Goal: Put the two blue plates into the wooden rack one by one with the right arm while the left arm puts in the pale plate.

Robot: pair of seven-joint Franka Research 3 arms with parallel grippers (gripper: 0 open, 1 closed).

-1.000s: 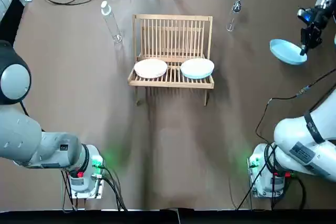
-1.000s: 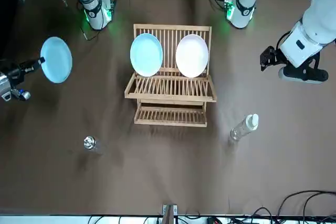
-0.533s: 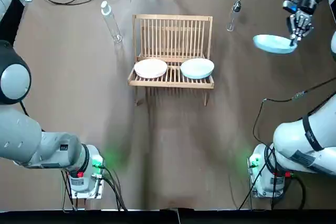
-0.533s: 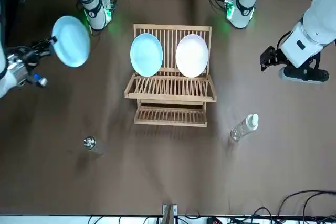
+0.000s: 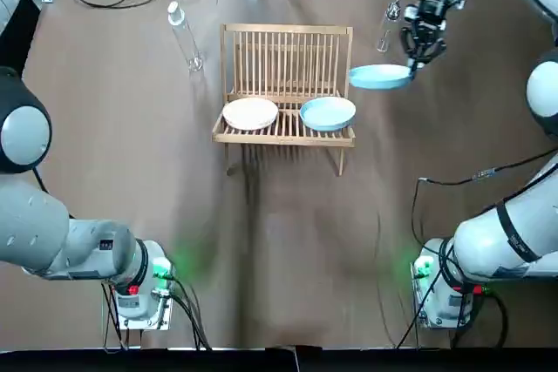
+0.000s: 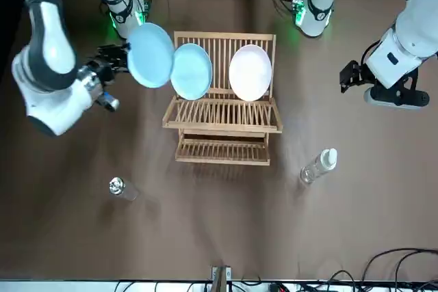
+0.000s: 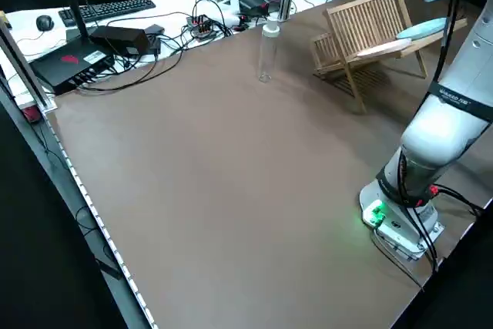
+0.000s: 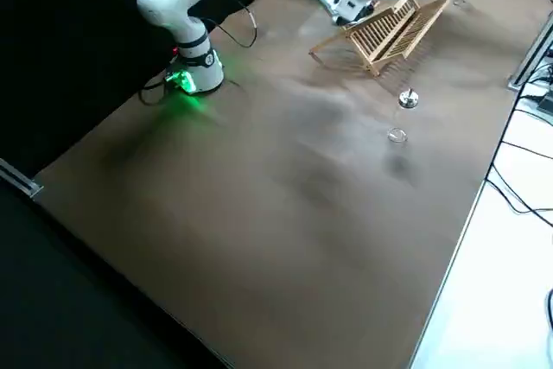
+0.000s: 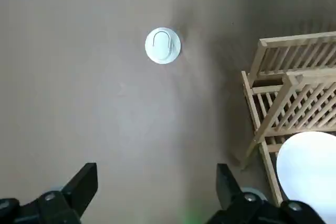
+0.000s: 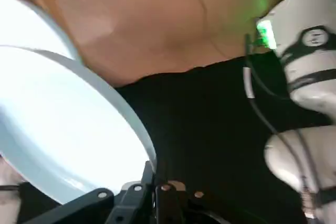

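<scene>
Over the last second the right gripper point(image 5: 415, 57) has swung in from the table's right edge toward the far edge, bringing the carried blue plate point(image 5: 380, 77) up to the right end of the rack point(image 5: 286, 48); its jaws pinch the plate's rim, so the disc hangs out toward the rack, raised above the table and tilted. The rack stands mid-table near the far edge; the racked blue plate point(image 5: 328, 113) leans in its right half and the pale plate point(image 5: 250, 113) in its left half, so both arms have each seated one and only this last plate is left. The left gripper point(image 6: 352, 76) hovers idle over the table toward the left edge, jaws spread and empty.

Likely troubles, as I judge them: in the front view the carried plate overlaps the racked blue one, so a low or hurried entry could clip it and knock it out of its slot; little room seems left at the rack's right end, and the plate's edge could catch the end post rather than drop between slats; a rim-only hold lets the plate pivot or slip on any bump; the glass point(image 5: 388, 23) stands just beside the gripper's path near the far edge, and a wide wrist turn might topple it; the bottle point(image 5: 184, 37) is well clear.
</scene>
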